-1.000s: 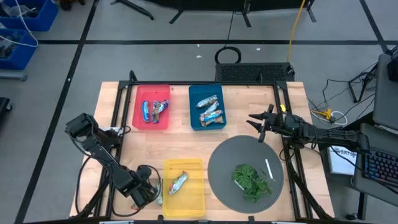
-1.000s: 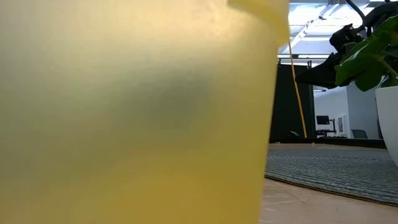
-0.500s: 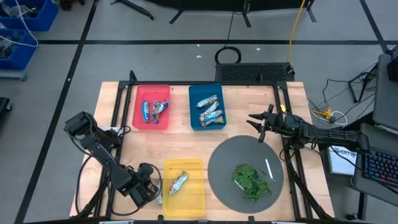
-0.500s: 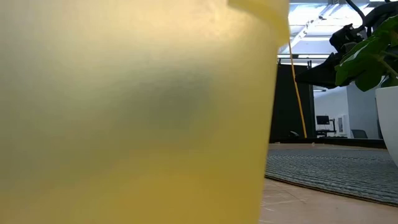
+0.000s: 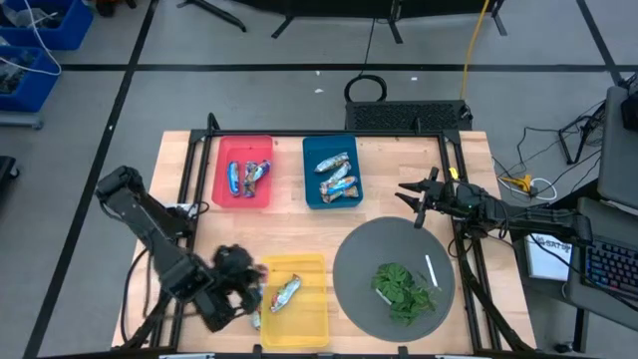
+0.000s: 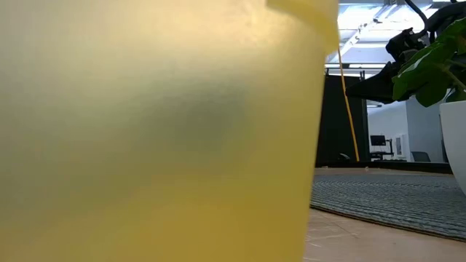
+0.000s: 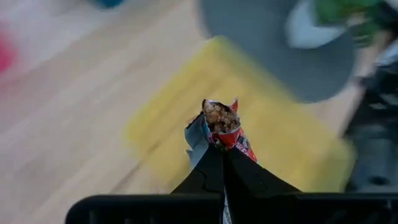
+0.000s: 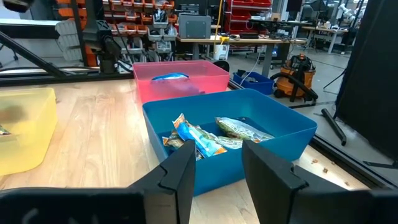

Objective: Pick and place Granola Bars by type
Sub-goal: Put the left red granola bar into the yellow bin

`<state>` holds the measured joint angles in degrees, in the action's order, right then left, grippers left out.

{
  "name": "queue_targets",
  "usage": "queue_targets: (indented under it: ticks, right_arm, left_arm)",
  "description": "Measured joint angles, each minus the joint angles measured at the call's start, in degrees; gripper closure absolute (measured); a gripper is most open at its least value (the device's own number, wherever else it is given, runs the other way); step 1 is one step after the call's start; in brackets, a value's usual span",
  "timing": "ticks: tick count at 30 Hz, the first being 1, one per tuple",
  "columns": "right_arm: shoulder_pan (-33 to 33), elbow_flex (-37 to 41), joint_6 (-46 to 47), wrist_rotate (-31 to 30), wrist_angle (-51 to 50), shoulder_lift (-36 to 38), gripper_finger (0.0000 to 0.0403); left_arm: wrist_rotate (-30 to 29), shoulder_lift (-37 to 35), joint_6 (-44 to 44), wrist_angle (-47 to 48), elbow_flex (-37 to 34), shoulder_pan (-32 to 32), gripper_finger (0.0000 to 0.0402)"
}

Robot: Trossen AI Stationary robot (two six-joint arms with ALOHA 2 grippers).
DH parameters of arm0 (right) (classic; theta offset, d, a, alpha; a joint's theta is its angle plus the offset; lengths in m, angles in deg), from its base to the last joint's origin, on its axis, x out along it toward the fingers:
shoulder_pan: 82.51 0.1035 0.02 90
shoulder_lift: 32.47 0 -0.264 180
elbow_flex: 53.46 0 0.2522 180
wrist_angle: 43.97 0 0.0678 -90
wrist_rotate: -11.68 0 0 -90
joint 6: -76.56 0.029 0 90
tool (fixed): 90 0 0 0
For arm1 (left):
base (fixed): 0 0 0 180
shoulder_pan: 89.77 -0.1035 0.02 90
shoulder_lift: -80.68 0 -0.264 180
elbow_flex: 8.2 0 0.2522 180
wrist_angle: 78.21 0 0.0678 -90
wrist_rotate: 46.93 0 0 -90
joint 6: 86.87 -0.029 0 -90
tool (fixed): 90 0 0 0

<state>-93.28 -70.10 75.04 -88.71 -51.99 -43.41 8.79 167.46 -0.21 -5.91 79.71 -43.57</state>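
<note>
Low view was almost wholly blocked by the yellow bin [image 6: 160, 131] wall pressed close to the lens; only a strip at its edge showed the grey mat [image 6: 386, 200], leaves of the green bunch [image 6: 429, 69] and some room beyond. Left arm was motion-blurred in the high view, so the left gripper [image 5: 239, 284] outline was hard to read there. Left wrist view was blurred too, but showed it plainly enough: fingers [image 7: 208, 174] clenched on a red-and-blue granola bar [image 7: 221, 127], open end of wrapper pointing away from cam, held above the table w/ the yellow bin beneath and beyond it.

Other bars: one silver-ish bar in yellow bin [image 5: 285, 292]; one lying on the table just beside the bin's left wall [image 5: 255, 318], partly hidden by the arm; two in the red bin [image 5: 245, 177]; three or so in the blue bin [image 5: 334, 175] — exact count uncertain.

Right gripper [image 5: 413, 201] hung over the table's right side, near the far rim of the round grey mat, fingers [image 8: 177, 168] spread apart and empty, facing the blue bin.

Surface: light wood tabletop [image 5: 289, 229], black frame rails along both sides. Mat carried the green bunch and a thin white stick [image 5: 431, 270]. Room: grey floor w/ dark tape lines, blue crates [image 5: 35, 40] at far left, shelving and benches behind in right wrist view.
</note>
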Motion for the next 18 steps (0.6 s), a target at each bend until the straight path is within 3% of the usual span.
queue_targets:
  ticks: [2, 5, 9, 13, 18]
  right_arm:
    - [0.0, 0.0, 0.0, 0.0, 0.0, 0.0, 0.028]
    - [0.0, 0.0, 0.0, 0.0, 0.0, 0.0, 0.0281]
    - [0.0, 0.0, 0.0, 0.0, 0.0, 0.0, 0.0283]
    - [0.0, 0.0, 0.0, 0.0, 0.0, 0.0, 0.0283]
    - [0.0, 0.0, 0.0, 0.0, 0.0, 0.0, 0.028]
  left_arm:
    - [3.0, 0.2, -9.5, -10.4, -1.2, -3.9, 0.0401]
    - [13.6, 2.9, -20.9, -26.4, -4.8, -9.9, 0.0401]
    - [24.2, 7.2, -26.5, -30.1, -6.0, -14.1, 0.0401]
    - [25.7, 10.1, -32.0, -29.5, -6.1, -15.3, 0.0382]
    - [22.2, 10.4, -37.1, -29.9, -6.0, -15.6, 0.0304]
